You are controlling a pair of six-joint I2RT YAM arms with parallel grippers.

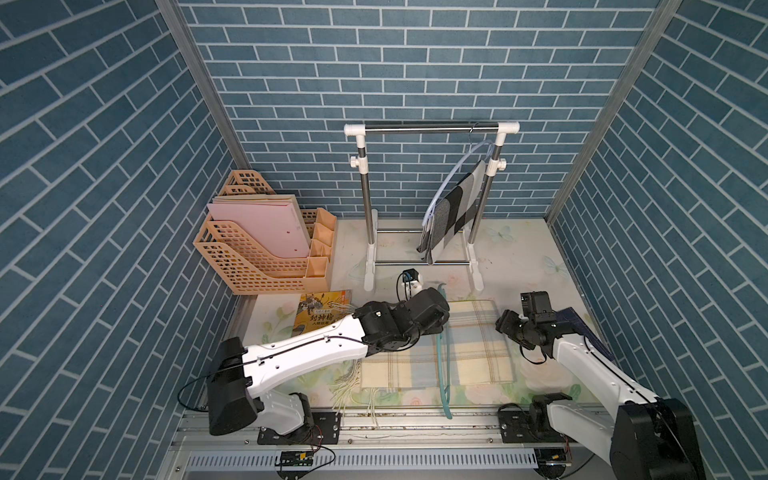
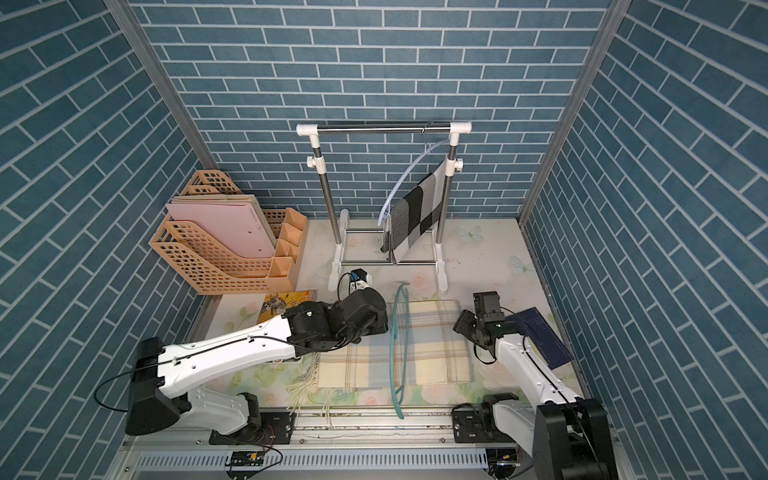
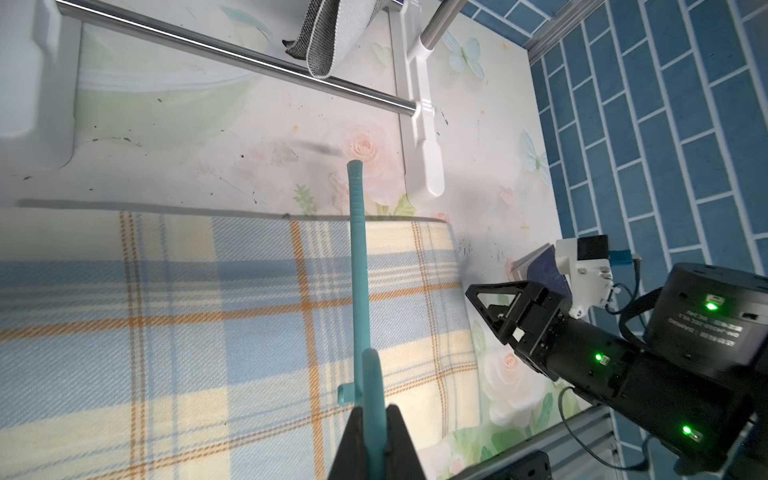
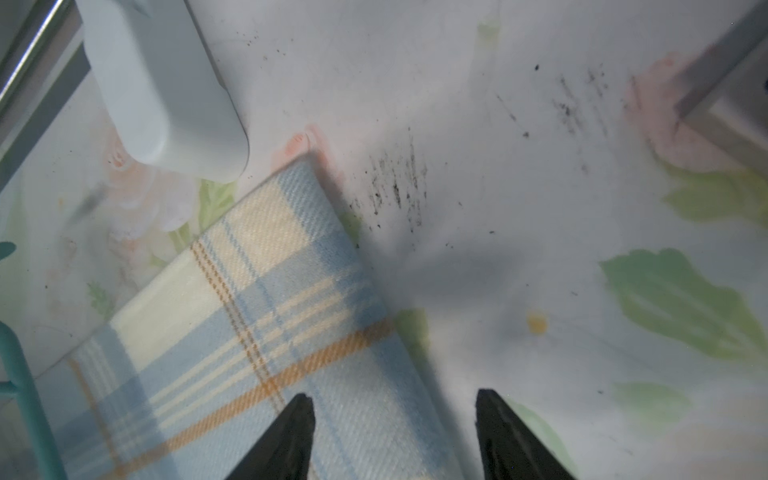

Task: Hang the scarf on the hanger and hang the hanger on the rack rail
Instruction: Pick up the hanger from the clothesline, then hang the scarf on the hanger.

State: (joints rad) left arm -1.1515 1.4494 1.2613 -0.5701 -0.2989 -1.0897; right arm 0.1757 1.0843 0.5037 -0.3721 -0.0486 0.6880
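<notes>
Left hand (image 3: 375, 413) pinching teal hanger (image 3: 357, 257), plaid scarf (image 3: 166, 311) beneath

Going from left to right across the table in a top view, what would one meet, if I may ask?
Orange file organiser → yellow book → teal hanger → right gripper → dark blue book.

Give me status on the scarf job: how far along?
Done: the left hand is shut on the teal hanger, which is held above the plaid scarf.
In hand: the right hand is open, its jaws straddling the scarf's edge, nothing gripped yet.
Left: the scarf lies flat on the table, not draped over the hanger, so the hanging itself is not yet done.
</notes>
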